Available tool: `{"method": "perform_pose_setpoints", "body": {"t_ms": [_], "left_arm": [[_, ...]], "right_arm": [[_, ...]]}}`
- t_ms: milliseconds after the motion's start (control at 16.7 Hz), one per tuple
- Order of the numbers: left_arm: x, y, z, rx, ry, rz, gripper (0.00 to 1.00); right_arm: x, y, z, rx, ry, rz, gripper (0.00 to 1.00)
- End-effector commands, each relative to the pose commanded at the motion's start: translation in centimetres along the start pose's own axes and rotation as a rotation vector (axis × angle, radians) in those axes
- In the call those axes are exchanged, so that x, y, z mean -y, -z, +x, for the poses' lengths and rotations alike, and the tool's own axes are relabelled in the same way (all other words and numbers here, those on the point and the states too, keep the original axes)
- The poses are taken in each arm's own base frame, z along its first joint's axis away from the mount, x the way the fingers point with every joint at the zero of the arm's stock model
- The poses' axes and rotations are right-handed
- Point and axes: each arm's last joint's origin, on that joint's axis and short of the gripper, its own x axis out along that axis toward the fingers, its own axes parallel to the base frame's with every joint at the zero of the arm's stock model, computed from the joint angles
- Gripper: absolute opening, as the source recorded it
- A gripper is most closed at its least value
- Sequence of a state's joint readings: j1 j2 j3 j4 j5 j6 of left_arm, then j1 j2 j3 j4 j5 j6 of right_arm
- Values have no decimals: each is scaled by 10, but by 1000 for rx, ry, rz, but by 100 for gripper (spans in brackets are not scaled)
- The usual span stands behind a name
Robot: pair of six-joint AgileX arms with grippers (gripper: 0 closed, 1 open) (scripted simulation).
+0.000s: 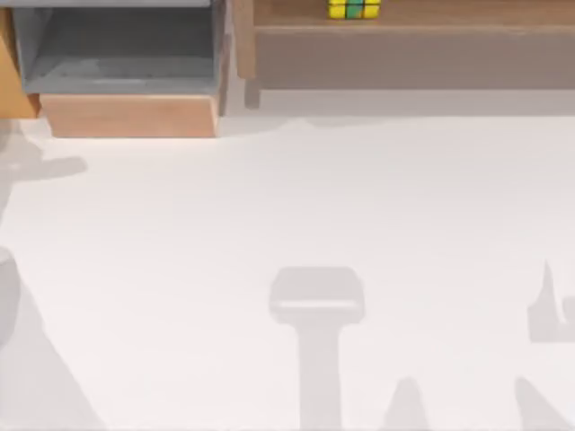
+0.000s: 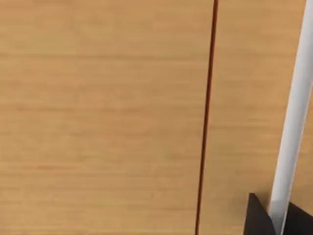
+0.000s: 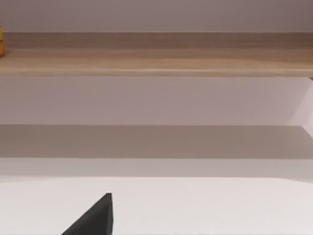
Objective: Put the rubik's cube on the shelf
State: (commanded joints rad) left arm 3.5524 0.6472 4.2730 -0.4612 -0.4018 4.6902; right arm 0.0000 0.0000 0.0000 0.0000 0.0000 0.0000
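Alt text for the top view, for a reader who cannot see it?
A rubik's cube sits on the shelf at the top edge, right of centre. A grey compartment stands at upper left, above a white table crossed by arm shadows.

— Where is there room to pass?
— Across the open white worktop (image 1: 287,224), up to the far edge.
— And what blocks?
— The shelf (image 1: 413,40) at far right, carrying the rubik's cube (image 1: 353,9); the grey compartment (image 1: 121,54) at far left.

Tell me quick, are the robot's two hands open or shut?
Left gripper: cannot be told; a pale grey bar stands between its fingers.
Right gripper: cannot be told; the rubik's cube sits on the shelf.
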Motion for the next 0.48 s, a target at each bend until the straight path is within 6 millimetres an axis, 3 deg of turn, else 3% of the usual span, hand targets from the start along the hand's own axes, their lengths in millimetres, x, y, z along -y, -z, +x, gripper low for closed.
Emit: {"method": "perform_pose_setpoints", "body": {"t_ms": [480], "left_arm": [[0, 0, 0, 0, 0, 0, 68]], "right_arm": [[0, 0, 0, 0, 0, 0, 100]]}}
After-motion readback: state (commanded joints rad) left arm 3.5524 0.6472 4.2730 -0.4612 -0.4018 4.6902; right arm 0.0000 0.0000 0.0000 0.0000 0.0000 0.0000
